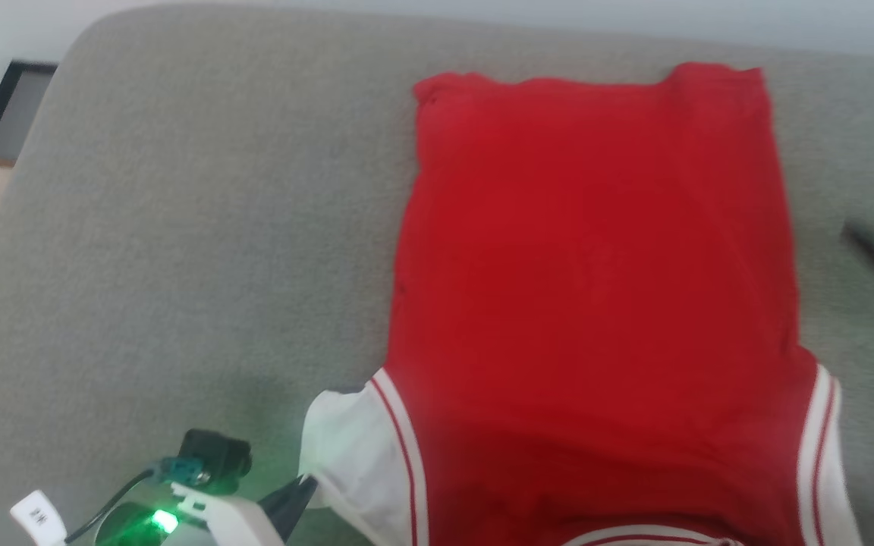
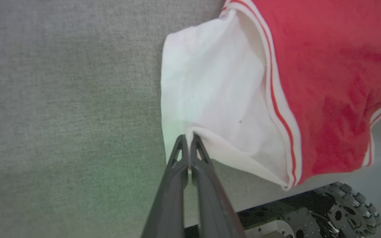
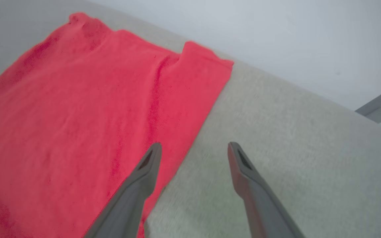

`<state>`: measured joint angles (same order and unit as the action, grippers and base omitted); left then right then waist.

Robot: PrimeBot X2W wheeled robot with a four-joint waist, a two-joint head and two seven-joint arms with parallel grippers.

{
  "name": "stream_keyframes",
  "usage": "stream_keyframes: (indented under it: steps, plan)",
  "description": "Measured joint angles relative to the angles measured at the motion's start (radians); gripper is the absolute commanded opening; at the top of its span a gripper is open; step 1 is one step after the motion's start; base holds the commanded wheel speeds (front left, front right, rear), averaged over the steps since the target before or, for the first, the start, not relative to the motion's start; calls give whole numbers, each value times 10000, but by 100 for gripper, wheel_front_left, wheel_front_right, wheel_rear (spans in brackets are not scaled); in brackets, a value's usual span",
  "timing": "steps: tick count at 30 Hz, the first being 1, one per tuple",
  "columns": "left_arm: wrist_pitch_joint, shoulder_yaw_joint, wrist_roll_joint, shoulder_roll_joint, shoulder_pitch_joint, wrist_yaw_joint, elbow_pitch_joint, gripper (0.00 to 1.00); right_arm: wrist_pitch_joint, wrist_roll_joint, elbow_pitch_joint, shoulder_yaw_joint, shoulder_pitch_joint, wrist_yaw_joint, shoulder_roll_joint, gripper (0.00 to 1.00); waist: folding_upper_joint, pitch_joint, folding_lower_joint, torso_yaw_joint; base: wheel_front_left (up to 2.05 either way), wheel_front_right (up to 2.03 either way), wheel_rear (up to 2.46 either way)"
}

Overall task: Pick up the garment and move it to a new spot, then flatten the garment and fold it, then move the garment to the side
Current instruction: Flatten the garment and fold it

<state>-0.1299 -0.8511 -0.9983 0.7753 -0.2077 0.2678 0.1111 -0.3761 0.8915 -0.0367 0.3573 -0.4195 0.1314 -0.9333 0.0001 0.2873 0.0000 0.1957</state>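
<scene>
Nearest you, the left gripper has its jaws clamped together on a thin fold of the white sleeve at the near left corner of the garment. The garment lies spread flat across the grey worktop, its collar end lying just short of the edge. Farther out, the right gripper hovers over the garment's right edge, jaws wide apart and holding nothing. Pull from the left alone and you risk skewing the cloth, or the thin pinch slipping free.
</scene>
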Motion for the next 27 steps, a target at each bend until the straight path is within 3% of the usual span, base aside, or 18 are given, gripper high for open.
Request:
stream_keyframes:
  steps: [6, 11, 16, 26, 27]
  plan:
    - [-63, -186, 263, -408, -619, -267, -73, 0, -637, -1873, -2194, -1053, -2263, 2, 1870, 100, -1, 555, 0, 516, 0, 0, 0]
    - [-107, -339, 527, -761, -1127, -545, -245, 0, -1446, -2964, -4414, -1298, -3994, 2, 2744, 100, -1, 998, 0, 1054, 0, 0, 0]
    - [-184, -564, 662, -1267, -1630, -970, -546, 0, -2036, -3875, -6905, -1806, -5613, 0, 3112, 100, -1, 1451, -1, 1750, 0, 0, 0]
    - [-2, -731, 685, -1850, -2059, -1499, -1087, 0, -3407, -4995, -9384, -2307, -7287, 4, 3168, 100, 0, 2172, 0, 2652, 0, 0, 0]
    - [10, -729, 685, -1873, -2064, -1530, -1124, 0, -3622, -5056, -9476, -2295, -7391, 4, 3175, 46, 0, 2210, -1, 2677, 0, 0, 0]
